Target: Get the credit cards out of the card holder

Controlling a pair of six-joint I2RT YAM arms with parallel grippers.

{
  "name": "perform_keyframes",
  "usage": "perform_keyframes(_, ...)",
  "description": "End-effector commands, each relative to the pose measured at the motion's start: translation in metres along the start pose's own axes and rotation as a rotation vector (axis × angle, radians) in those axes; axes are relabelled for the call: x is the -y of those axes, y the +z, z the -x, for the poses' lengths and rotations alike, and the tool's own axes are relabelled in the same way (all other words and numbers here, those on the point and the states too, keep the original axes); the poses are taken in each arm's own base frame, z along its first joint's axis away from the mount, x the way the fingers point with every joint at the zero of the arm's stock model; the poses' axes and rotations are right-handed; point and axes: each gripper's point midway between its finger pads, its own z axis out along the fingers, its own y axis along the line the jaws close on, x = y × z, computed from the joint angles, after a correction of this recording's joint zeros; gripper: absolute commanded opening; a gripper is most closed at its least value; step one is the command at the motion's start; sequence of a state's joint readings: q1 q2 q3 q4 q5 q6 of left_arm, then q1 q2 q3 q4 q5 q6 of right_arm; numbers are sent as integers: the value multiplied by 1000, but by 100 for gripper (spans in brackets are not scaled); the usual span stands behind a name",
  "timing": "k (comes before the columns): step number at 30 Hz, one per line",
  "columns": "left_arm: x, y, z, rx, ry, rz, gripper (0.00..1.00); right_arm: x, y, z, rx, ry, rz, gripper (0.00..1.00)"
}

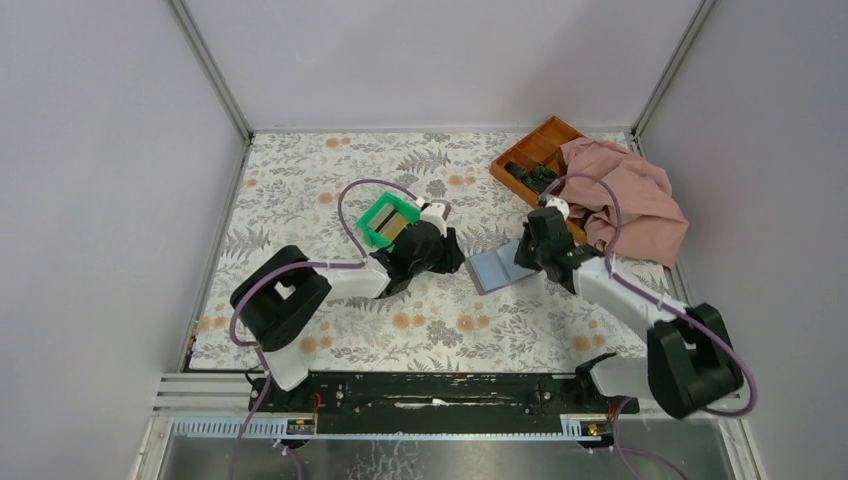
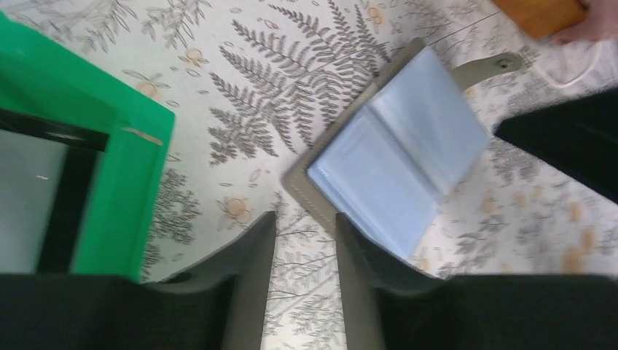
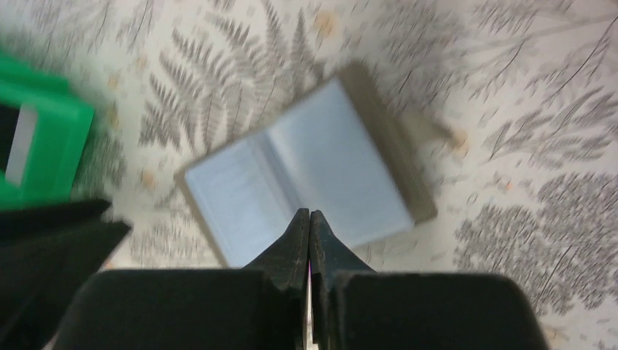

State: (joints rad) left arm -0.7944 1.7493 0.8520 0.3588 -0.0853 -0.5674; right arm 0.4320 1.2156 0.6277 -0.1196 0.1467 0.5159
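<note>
In the green bin point(image 1: 369, 226), credit cards point(image 1: 394, 226).

The card holder point(image 1: 497, 268) lies open and flat on the desk point(image 1: 330, 180), about midway across. The left fingers point(image 2: 255, 251) sit just left of it, and the right fingers point(image 3: 295, 244) hang over its right edge. The bin point(image 1: 388, 222) stands left of the holder and a little farther back, with credit cards point(image 1: 397, 227) inside it. In the far right corner sits a tray point(image 1: 530, 150) — a cloth point(image 1: 630, 195) is heaped over its right side.
</note>
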Motion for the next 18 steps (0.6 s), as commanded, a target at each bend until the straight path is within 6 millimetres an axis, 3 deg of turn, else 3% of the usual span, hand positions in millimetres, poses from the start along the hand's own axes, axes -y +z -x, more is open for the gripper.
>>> perform_keyframes(1, 17, 2, 2, 9, -53, -122, 31, 15, 22, 42, 36, 30, -119, 0)
perform_keyframes(2, 20, 2, 2, 6, -55, -139, 20, 18, 27, 47, 43, 39, -133, 0)
perform_keyframes(4, 21, 3, 1, -4, -56, -153, 11, 25, 36, 54, 49, 47, -167, 1)
perform_keyframes(6, 22, 3, 1, -5, -56, -157, 11, 30, 43, 57, 35, 31, -200, 22)
perform_keyframes(7, 22, 2, 1, -5, -57, -156, 14, 29, 47, 56, 19, 20, -205, 25)
perform_keyframes(11, 20, 1, 5, 0, -62, -148, 21, 28, 60, 40, -40, 12, -186, 23)
perform_keyframes(18, 18, -1, 7, 1, -66, -140, 24, 19, 71, -3, -142, 45, -87, 16)
